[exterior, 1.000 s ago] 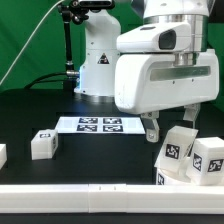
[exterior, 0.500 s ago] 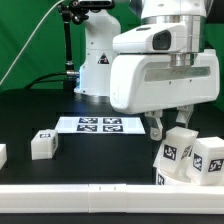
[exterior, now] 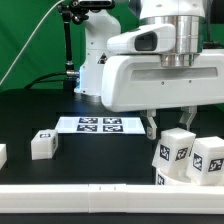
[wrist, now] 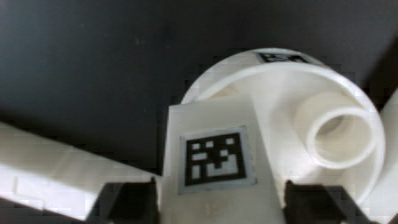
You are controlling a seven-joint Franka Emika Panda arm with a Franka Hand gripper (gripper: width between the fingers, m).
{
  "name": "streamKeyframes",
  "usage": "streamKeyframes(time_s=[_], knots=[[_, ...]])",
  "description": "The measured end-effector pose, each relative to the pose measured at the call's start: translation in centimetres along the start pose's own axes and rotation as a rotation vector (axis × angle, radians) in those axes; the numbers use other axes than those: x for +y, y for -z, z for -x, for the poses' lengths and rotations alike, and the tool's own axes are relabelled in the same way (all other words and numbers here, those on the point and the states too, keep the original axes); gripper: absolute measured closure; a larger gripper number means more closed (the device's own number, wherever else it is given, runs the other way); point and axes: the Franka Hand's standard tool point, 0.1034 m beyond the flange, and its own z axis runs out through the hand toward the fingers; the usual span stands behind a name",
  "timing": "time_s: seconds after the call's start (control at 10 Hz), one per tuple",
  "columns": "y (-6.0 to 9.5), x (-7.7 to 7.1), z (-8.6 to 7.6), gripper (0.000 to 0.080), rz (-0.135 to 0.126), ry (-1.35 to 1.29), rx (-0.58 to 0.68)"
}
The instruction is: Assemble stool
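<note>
A: Layout?
B: Marker board [exterior: 98,124] flat on the table [exterior: 30,120], mid-scene. Robot base [exterior: 95,60] is behind it. Lone leg [exterior: 42,143] sits nearer, toward the exterior view's left.
A: The exterior view's right?
B: Inner leg [exterior: 174,150] sits between the gripper [exterior: 170,129] fingers, outer leg [exterior: 208,160] just beside it. Seat [wrist: 302,110] is right behind the inner leg. Rail [exterior: 90,190] runs along the near edge.

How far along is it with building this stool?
Done: I can't see any part that is clearly fitted. In hand: the end effector is closed on one leg close to the round seat, whose socket shows open. Left: fitting that leg, then fetching the loose leg on the exterior view's left.
</note>
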Motion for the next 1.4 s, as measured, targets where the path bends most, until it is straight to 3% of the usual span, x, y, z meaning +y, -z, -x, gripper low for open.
streamKeyframes(time_s=[0.7,1.4], knots=[[-0.05,-0.35,0.01,0.0456,-0.005,-0.734,0.016],[0.0,-0.31,-0.01,0.0456,-0.016,-1.144,0.014]])
